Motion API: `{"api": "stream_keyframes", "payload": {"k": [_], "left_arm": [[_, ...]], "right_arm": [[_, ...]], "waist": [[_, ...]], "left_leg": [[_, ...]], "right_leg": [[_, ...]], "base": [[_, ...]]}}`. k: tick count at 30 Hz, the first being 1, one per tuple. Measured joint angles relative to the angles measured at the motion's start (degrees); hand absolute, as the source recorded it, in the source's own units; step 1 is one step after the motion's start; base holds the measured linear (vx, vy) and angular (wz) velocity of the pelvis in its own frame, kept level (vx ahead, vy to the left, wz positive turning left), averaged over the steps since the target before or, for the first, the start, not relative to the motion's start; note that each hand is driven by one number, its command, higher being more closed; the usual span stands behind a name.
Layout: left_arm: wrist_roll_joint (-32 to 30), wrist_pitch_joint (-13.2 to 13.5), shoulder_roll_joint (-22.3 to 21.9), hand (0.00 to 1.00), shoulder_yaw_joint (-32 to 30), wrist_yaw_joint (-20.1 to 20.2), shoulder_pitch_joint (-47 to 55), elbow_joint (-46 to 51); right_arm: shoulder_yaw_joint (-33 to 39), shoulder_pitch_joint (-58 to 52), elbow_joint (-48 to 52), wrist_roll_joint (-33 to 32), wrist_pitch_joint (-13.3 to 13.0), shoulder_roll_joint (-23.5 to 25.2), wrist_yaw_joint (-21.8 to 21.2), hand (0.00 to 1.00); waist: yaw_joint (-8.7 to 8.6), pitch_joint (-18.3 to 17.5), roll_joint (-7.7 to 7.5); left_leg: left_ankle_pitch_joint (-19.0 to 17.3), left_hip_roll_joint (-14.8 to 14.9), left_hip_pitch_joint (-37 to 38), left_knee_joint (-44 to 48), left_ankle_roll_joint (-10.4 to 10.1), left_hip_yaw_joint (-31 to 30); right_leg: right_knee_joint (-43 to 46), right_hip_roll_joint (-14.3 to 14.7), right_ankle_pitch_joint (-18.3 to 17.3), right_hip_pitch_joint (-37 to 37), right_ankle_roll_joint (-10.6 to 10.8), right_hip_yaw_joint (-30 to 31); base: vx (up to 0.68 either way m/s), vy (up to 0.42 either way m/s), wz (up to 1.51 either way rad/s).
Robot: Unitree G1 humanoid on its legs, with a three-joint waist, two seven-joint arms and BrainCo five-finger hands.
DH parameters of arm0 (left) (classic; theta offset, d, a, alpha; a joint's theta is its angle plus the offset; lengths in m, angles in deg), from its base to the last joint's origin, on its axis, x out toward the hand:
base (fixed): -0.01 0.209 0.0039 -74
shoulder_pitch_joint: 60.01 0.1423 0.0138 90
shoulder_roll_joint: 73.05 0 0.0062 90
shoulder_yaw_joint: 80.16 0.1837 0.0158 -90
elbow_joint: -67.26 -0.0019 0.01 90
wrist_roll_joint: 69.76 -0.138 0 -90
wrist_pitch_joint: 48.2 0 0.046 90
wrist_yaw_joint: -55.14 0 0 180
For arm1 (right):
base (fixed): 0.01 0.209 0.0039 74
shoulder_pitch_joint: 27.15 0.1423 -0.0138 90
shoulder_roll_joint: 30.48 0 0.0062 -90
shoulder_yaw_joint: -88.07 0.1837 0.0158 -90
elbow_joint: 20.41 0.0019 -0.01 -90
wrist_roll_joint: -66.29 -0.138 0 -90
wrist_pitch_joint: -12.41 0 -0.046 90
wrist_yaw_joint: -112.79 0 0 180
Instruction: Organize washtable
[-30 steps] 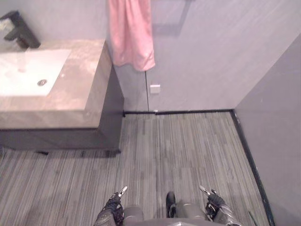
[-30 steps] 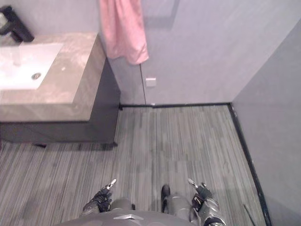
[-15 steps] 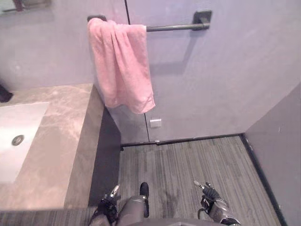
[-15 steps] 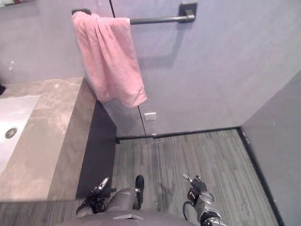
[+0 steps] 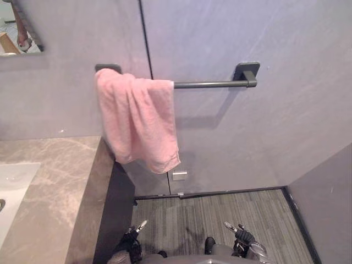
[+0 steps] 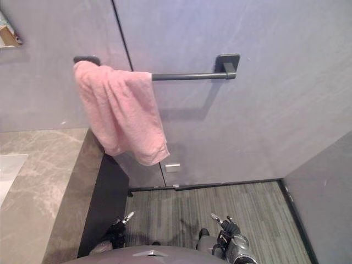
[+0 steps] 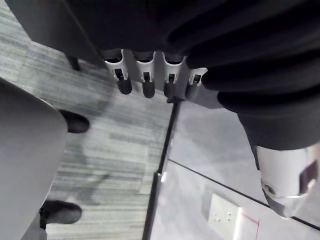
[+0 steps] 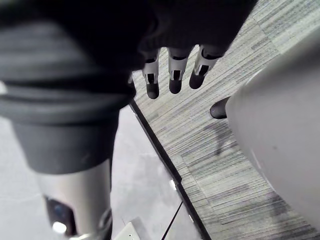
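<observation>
The marble-topped washtable stands at the left, with a corner of its white sink at the view's edge. A pink towel hangs bunched over the left end of a dark wall bar, above the counter's right end. My left hand and right hand hang low over the floor, far from the towel, the left one close beside the counter's cabinet. In the left wrist view the fingers are straight and hold nothing. The right hand's fingers are straight and empty too.
A mirror's corner shows at the upper left above the counter. A white wall socket sits low on the grey wall, below the towel. Striped grey floor runs to a side wall on the right.
The camera has tilted up and come closer to the wall: sink and tap slid out to the left, the whole towel bar came into view. Both hands still hang low and empty.
</observation>
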Motion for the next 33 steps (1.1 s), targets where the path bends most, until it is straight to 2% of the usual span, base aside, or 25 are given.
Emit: {"api": "stream_keyframes", "payload": {"k": [2,3,8,10,12,13,16,21,26,33], "left_arm": [[0.0,0.0,0.1,0.0,1.0,-0.1,0.1,0.6],[-0.1,0.0,0.0,0.0,1.8,-0.3,0.6,2.7],[-3.0,0.8,0.0,0.0,8.9,-1.4,5.6,23.1],[-4.5,2.5,0.0,0.0,10.3,-2.3,7.1,35.4],[-5.8,3.1,0.0,0.0,10.7,-3.2,7.5,41.5],[-7.5,4.2,0.0,0.0,11.0,-4.2,8.4,49.7],[-10.2,7.0,0.0,0.0,11.0,-6.4,8.7,61.5],[-12.4,7.8,0.1,0.0,10.9,-8.4,9.3,70.3],[-12.4,8.4,0.0,0.0,10.1,-8.9,11.8,74.1],[-12.2,8.6,-0.4,0.0,7.3,-9.4,13.5,75.9]], "right_arm": [[-2.4,0.0,1.4,0.0,0.0,-0.4,0.2,0.0],[-4.7,-0.5,5.2,0.0,0.0,-0.5,0.5,0.0],[-12.5,-2.7,25.1,0.6,-2.4,-0.5,1.2,0.0],[-15.5,-2.8,35.0,1.8,-3.9,-0.1,1.7,0.0],[-16.8,-2.7,39.4,2.8,-4.6,-0.2,1.7,0.0],[-18.3,-2.0,44.8,3.1,-5.5,-0.2,1.7,0.0],[-21.2,1.5,53.3,4.5,-7.1,-0.4,1.9,0.0],[-24.2,8.8,57.4,4.3,-9.1,-0.7,1.6,0.0],[-26.3,11.9,57.1,2.1,-9.1,-1.1,1.6,0.0],[-28.7,18.6,53.0,-0.3,-8.7,-3.2,1.6,0.0]], "waist": [[0.1,-0.2,0.25],[0.08,-0.2,0.1],[0.07,-0.6,-0.25],[0.23,-1.2,-0.17],[0.4,-1.4,-0.11],[0.72,-1.5,0.06],[0.9,-1.7,0.4],[1.96,-2.0,0.6],[3.14,-2.8,1.58],[3.35,-2.8,1.58]], "left_leg": [[-0.5,1.2,0.3,0.0,-0.8,-0.4],[-0.8,1.8,0.2,0.0,-1.3,-0.6],[-0.9,1.9,-1.1,0.0,-1.3,-0.6],[-1.0,1.5,-1.6,0.0,-1.3,-0.2],[-1.0,1.3,-1.9,0.0,-1.2,-0.2],[-1.0,1.0,-1.9,0.1,-1.2,-0.1],[-1.2,0.6,-1.7,0.5,-0.9,0.0],[-1.3,0.4,-1.5,1.1,-0.6,0.1],[-1.3,0.4,-1.3,1.0,-0.6,-0.1],[-1.0,0.3,-1.4,0.8,-0.8,-0.6]], "right_leg": [[-3.0,1.3,0.7,1.9,-0.5,-0.7],[-4.3,1.9,1.1,2.5,-0.7,-0.9],[-6.9,2.2,2.6,2.4,-0.7,-0.9],[-8.2,2.2,3.5,2.3,-0.6,-0.7],[-8.9,1.9,4.0,2.4,-0.4,-0.5],[-9.3,1.7,4.3,2.4,-0.3,0.0],[-9.9,1.4,4.8,3.0,-0.1,0.1],[-11.8,1.3,6.0,4.4,-0.1,0.1],[-12.0,1.2,6.1,5.2,-0.2,-0.1],[-13.3,1.0,6.9,5.9,-0.3,-0.8]], "base": [[0.05,-0.122,0.07],[0.04,-0.098,0.02],[0.01,-0.008,0.0],[0.04,0.022,-0.05],[0.02,0.033,-0.07],[0.01,0.038,-0.09],[0.0,0.011,-0.03],[-0.02,0.003,0.0],[-0.02,0.002,0.01],[0.0,-0.003,0.03]]}}
